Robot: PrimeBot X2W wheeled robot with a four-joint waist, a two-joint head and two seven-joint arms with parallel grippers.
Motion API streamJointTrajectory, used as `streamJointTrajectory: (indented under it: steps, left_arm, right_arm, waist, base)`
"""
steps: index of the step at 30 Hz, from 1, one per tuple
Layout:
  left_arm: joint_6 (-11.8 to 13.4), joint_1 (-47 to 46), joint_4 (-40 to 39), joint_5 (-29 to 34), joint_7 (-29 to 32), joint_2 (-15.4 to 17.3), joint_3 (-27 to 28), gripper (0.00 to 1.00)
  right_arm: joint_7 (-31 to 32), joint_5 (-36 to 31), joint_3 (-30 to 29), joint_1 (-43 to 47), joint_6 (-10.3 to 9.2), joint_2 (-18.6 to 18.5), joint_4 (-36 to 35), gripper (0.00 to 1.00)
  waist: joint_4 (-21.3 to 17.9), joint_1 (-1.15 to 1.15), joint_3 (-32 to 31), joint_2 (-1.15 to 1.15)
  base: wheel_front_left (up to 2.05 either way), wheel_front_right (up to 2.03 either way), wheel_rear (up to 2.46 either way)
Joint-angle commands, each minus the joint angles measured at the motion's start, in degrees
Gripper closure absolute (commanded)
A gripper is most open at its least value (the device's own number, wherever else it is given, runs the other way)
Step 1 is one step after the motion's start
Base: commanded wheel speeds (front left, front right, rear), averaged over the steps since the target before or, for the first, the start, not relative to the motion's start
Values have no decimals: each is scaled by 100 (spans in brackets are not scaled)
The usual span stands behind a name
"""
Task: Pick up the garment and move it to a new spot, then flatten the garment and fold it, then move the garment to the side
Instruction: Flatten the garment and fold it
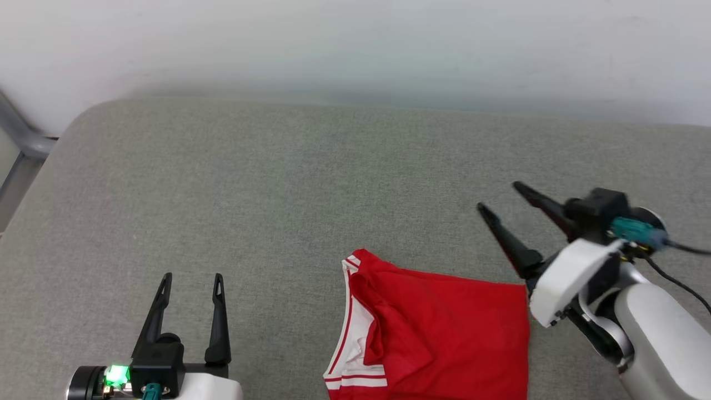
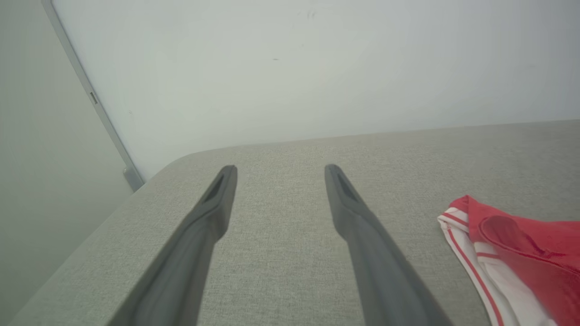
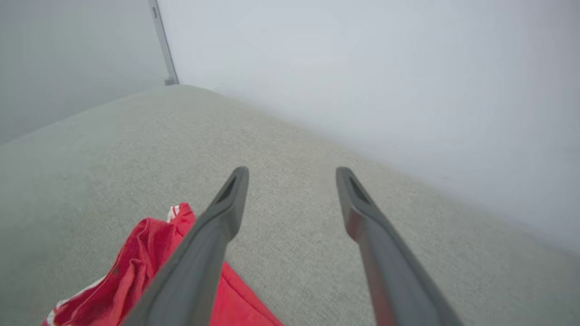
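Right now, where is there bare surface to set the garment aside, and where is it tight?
Bare grey cushion runs wide from the garment back to the wall. A narrower free strip lies between the left gripper and the garment. Crowded: the near right, where the open right gripper hangs by the garment's right edge.

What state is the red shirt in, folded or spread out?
Folded: the garment lies as a compact red block, layers doubled over white striped trim at one edge.

Grey woven-fabric surface (image 1: pixel 278 183), far-left corner rounded. On it: folded red garment (image 1: pixel 444 328), white striped trim, near edge, right of centre.
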Motion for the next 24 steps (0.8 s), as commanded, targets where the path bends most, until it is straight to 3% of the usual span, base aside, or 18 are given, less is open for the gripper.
streamJointTrajectory:
  steps: [1,7,11,17,24]
  left_arm:
    - [21,86,-8,20,-26,33,-4,0]
    - [49,131,-9,33,-26,68,-61,0]
    - [66,177,-10,25,-26,92,-85,0]
    - [93,256,9,11,-26,116,-111,0]
    - [124,307,46,10,-26,136,-163,0]
  right_arm:
    - [-156,-250,-343,248,-7,161,-98,0]
    - [-740,-1366,-1959,1130,-7,849,-467,0]
    - [-1059,-1885,-2698,1683,-7,1358,-731,0]
    - [-1335,-2072,-3122,2389,-6,1874,-1049,0]
    - [-1459,-2110,-3222,3047,-7,2086,-1388,0]
  waist:
    - [-55,0,-59,0]
    - [-126,0,-141,0]
    - [-153,0,-205,0]
    - [-185,0,-297,0]
    - [-185,0,-398,0]
  base:
    - [0,0,0]
    - [0,0,0]
    - [0,0,0]
    - [0,0,0]
    - [0,0,0]
